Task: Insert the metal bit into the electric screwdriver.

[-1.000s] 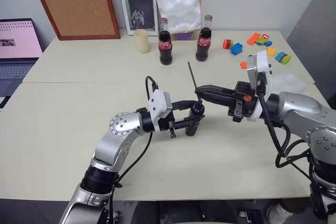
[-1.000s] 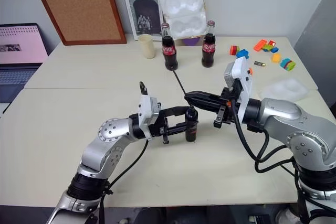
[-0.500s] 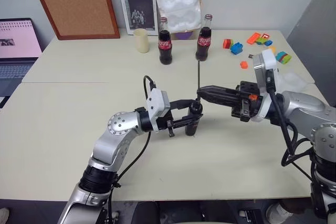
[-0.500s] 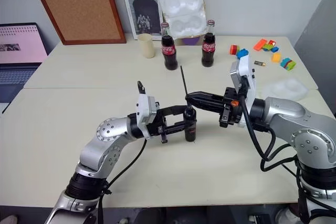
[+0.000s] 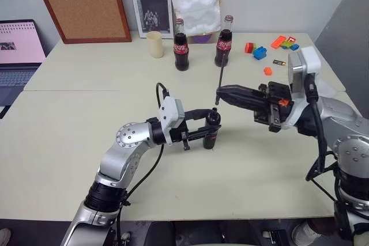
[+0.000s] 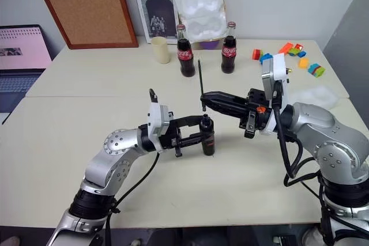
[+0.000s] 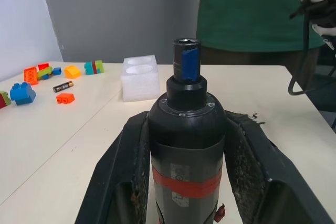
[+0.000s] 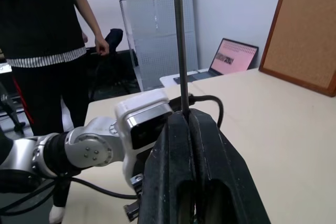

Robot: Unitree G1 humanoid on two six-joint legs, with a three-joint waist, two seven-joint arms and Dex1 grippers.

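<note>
From the head, the left gripper [image 5: 211,130] clamps the electric screwdriver [image 5: 211,133] upright on the table [image 5: 69,119].

The left wrist view shows its rigid body wedged firmly.

In the right wrist view, the right gripper [image 8: 185,116] pinches the metal bit [image 8: 179,40]: stiff, thin, probably slippery, best held low.

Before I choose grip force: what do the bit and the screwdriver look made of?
The bit, pinched in the right gripper, looks like bare grey metal: thin, straight, dull sheen. The screwdriver, clamped upright in the left gripper, looks like matte black plastic or coated metal, with a red band and a glossy blue-marked collar.
</note>
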